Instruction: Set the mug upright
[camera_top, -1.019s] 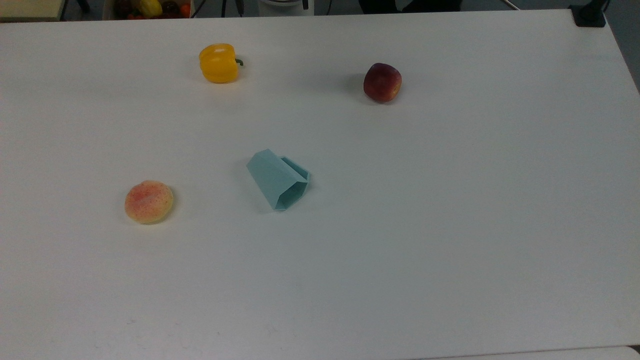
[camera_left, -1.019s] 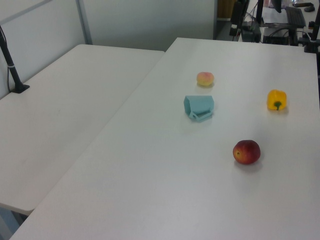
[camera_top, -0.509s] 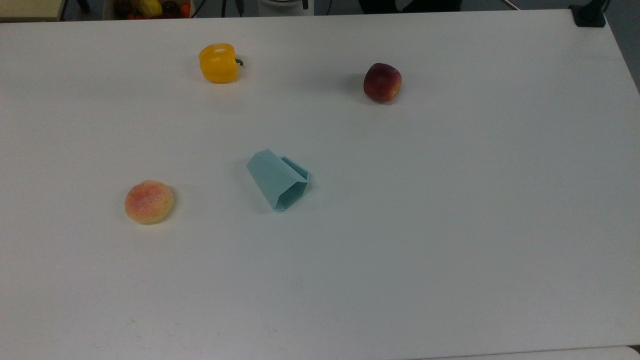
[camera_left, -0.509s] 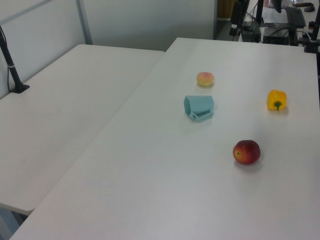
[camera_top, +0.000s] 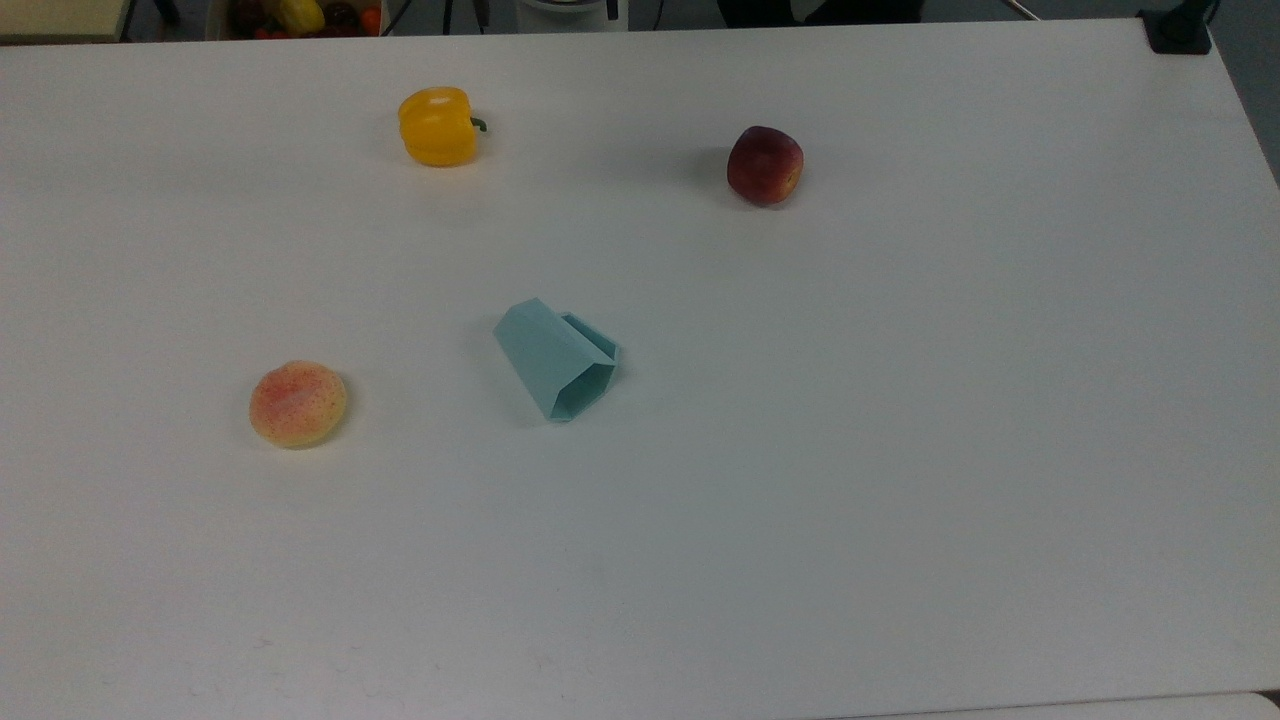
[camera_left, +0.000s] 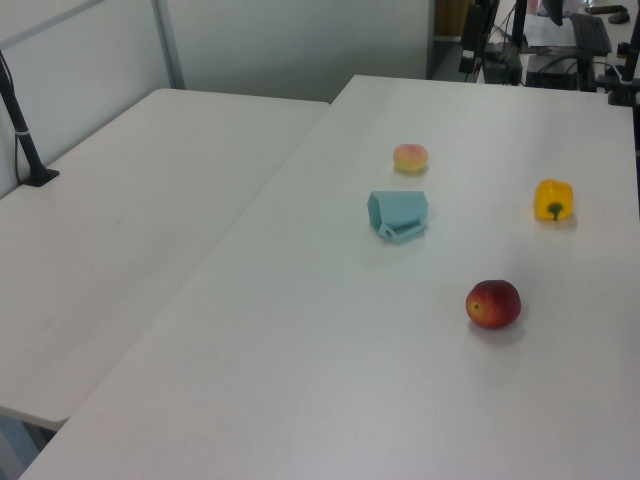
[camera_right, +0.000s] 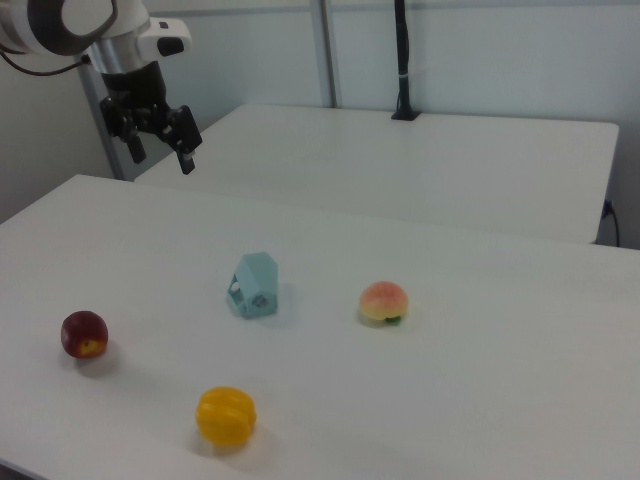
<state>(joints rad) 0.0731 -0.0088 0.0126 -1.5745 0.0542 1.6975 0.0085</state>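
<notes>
Mug (camera_top: 556, 362) on its side mid-desk (camera_top: 900, 450), hand (camera_right: 158, 148) high, open, empty; may skid off slanted facets if pinched.

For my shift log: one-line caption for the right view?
Open gripper hangs high above the table, teal mug lying on its side among three fruits.

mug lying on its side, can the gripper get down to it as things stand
Probably yes. The gripper hangs open above the table, and the mug lies apart from the peach, apple and pepper, nothing over it.
</notes>
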